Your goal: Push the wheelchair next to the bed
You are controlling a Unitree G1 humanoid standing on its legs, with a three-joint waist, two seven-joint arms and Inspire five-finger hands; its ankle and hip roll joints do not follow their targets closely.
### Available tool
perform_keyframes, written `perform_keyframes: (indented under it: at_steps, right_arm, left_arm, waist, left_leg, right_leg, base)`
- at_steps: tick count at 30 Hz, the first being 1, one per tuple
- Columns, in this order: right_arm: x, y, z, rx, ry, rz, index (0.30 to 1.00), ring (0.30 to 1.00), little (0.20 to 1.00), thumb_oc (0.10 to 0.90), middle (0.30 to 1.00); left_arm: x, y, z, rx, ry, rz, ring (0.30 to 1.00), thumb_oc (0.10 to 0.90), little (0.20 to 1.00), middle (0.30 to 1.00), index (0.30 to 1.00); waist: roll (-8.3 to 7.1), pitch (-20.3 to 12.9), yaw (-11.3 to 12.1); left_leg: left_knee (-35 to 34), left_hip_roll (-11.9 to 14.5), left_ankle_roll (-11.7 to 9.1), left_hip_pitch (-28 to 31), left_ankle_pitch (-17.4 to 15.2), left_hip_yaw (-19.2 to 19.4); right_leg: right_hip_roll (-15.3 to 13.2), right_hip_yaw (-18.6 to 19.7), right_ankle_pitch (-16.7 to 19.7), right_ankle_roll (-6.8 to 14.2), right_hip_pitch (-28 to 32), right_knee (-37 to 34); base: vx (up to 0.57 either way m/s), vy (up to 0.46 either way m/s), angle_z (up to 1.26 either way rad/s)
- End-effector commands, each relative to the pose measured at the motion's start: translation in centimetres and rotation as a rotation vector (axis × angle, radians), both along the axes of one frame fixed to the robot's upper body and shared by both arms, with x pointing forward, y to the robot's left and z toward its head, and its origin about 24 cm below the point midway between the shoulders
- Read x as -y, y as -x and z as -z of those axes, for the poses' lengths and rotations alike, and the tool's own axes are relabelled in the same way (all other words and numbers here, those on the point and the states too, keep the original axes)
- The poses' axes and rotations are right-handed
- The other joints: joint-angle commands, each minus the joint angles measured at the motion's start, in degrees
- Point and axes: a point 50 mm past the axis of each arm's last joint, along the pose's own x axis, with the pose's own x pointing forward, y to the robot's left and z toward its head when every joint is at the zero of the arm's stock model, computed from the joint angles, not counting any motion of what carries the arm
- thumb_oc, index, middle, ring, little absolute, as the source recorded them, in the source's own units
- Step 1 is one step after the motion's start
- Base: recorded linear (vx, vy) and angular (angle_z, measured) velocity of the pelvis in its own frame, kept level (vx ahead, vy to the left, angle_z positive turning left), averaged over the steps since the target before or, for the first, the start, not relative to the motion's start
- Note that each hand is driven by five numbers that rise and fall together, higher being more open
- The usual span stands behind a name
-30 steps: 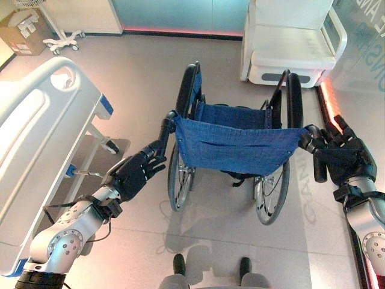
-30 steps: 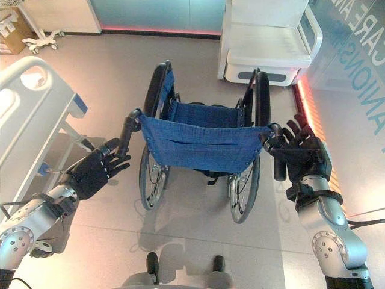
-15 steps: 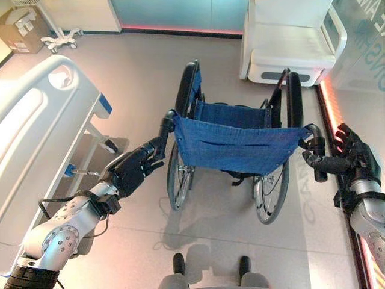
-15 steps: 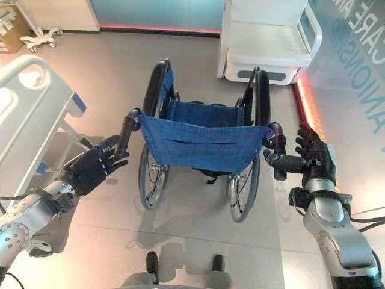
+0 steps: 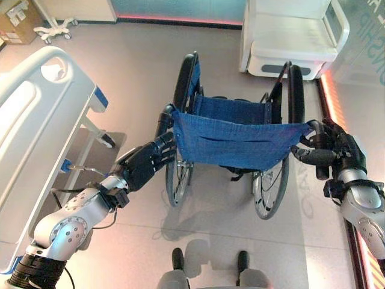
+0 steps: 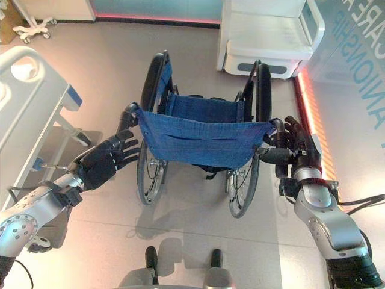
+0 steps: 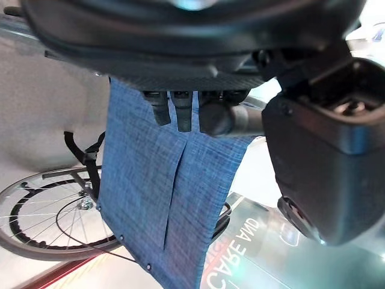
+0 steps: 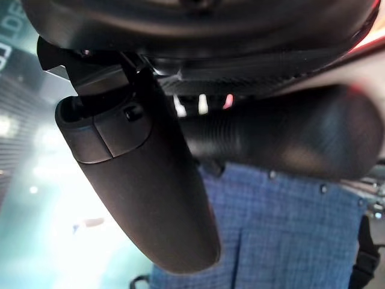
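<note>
The wheelchair (image 5: 234,138), judged rigid, free-rolling and fairly heavy, is centred on the floor with the bed (image 5: 36,138) at nine o'clock, its push handles being beside the open left hand (image 5: 143,165) and right hand (image 5: 337,153).

- I saw a pale tiled floor (image 5: 138,72) carrying everything in front of me.
- The wheelchair (image 5: 234,135) stood on it at the centre, wheels down, its blue sling back facing me.
- The bed (image 5: 36,138) stood at nine o'clock, well apart from the wheelchair.
- A white armchair (image 5: 295,36) sat at one o'clock, against the far wall.
- At eleven o'clock a cardboard box (image 5: 18,21) and a white wheeled stand base (image 5: 53,27) rested near each other.
</note>
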Motion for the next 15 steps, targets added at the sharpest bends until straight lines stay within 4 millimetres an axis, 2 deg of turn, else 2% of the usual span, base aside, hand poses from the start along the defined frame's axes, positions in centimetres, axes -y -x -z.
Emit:
perform_keyframes:
  at_steps: [1, 5, 14, 15]
  right_arm:
    - [0.1, -1.5, -5.5, 0.162, 0.074, -0.015, 0.9, 0.9, 0.9, 0.8, 0.9]
    - [0.8, -1.9, -4.5, 0.119, 0.082, 0.047, 0.9, 0.9, 0.9, 0.8, 0.9]
    - [1.3, -2.4, -3.8, 0.06, 0.102, 0.102, 0.9, 0.9, 0.9, 0.8, 0.9]
    - [1.3, -2.5, -3.7, 0.05, 0.103, 0.105, 0.792, 0.792, 0.792, 0.728, 0.792]
  left_arm:
    - [0.3, -2.1, -5.2, 0.242, 0.01, 0.036, 0.9, 0.8, 0.9, 0.9, 0.9]
    - [0.5, -2.3, -5.0, 0.228, -0.004, 0.039, 0.9, 0.8, 0.9, 0.9, 0.9]
    - [0.0, -2.9, -5.6, 0.247, -0.054, 0.017, 0.9, 0.8, 0.9, 0.9, 0.9]
    - [-0.1, -2.9, -5.6, 0.248, -0.055, 0.012, 0.9, 0.8, 0.9, 0.9, 0.9]
  waist:
    - [1.1, -2.87, 0.43]
    - [1.03, -2.91, 0.64]
    - [1.01, -1.91, 0.89]
    - [1.01, -1.82, 0.9]
  left_leg:
    - [0.25, -1.81, 0.85, 0.2, -2.36, 1.22]
    - [0.19, -1.93, 0.94, 0.13, -2.36, 0.9]
    - [0.19, -2.31, 1.13, -0.51, -2.26, -0.2]
    - [0.19, -2.36, 1.16, -0.53, -2.26, -0.32]
  right_leg:
    - [1.54, -0.99, 0.16, -2.14, -1.92, 2.57]
    - [1.62, -1.14, 0.11, -2.28, -1.84, 2.49]
    - [1.79, -0.54, 0.27, -2.48, -2.56, 2.72]
    - [1.79, -0.46, 0.27, -2.51, -2.61, 2.76]
  base:
    - [0.03, -0.004, 0.01]
    - [0.04, -0.007, 0.0]
    - [0.0, 0.0, 0.0]
    - [0.0, 0.0, 0.0]
